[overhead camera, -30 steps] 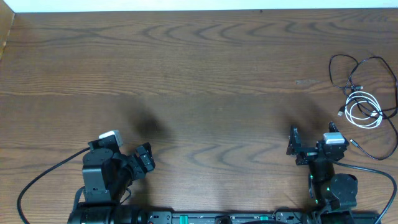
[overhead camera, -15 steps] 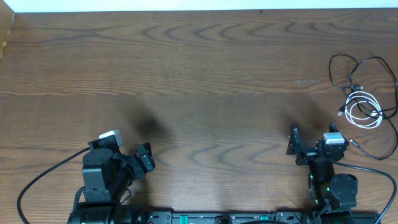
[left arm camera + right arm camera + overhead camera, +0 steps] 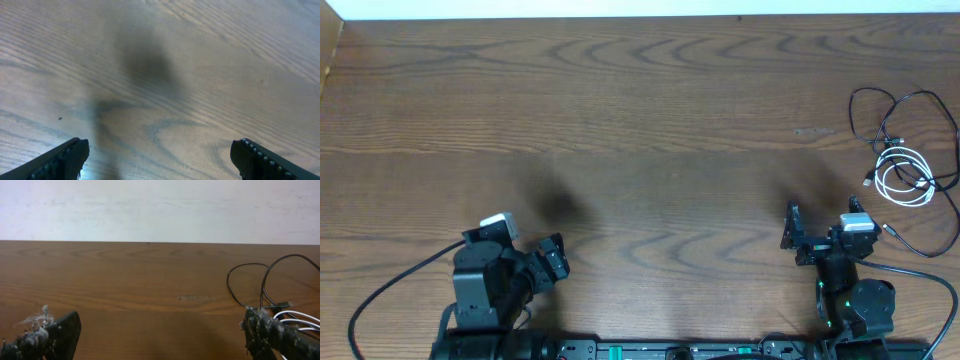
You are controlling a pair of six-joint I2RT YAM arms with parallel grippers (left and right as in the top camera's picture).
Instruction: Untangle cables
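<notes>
Easing back: left end effector [image 3: 552, 262] | cables [image 3: 903, 172] unmoved

No readable text, labels, brands, numbers or signs in any view.

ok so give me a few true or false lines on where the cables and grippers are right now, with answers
1. The white cable lies coiled near the table's right end. True.
2. The left gripper is shut on the black cable. False: it is open over bare wood, far from both cables.
3. The black cable's loops lie right by the white coil. True.
4. The right gripper holds the white cable. False: it is open and empty, and the cables lie ahead of it, to its right.
</notes>
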